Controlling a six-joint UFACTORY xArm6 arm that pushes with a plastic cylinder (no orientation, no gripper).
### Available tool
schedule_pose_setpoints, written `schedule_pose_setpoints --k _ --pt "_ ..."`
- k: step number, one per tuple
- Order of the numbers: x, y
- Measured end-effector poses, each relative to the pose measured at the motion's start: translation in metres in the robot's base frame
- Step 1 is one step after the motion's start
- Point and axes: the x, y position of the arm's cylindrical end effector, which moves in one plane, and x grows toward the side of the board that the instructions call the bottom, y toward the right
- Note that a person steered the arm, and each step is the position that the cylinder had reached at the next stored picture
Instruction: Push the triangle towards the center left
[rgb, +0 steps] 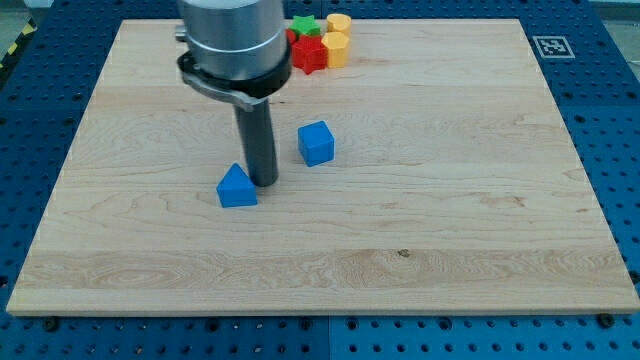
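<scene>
A blue triangle block (236, 187) lies on the wooden board (420, 230), left of the board's middle. My tip (264, 182) stands just at the triangle's right side, touching or nearly touching it. A blue cube (316, 143) sits a little to the upper right of my tip, apart from it.
A cluster of blocks sits at the board's top edge: a green block (304, 25), a red block (309, 54), and two yellow blocks (337, 48) (339, 23). The arm's grey body (232, 40) covers the cluster's left side. A fiducial marker (550, 46) is at the top right corner.
</scene>
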Motion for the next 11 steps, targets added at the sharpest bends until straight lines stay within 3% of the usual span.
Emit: schedule_pose_setpoints --k 1,3,4,5,6,7,8,9,10,11 --pt "0.033 0.046" --pt "-0.019 -0.065" --pt "-0.006 -0.028" --pt "0.043 0.023" --pt "0.048 -0.014" --pt "0.000 -0.103" --pt "-0.015 -0.121" --pt "0.039 -0.022" --pt "0.031 0.076" --pt "-0.048 0.071"
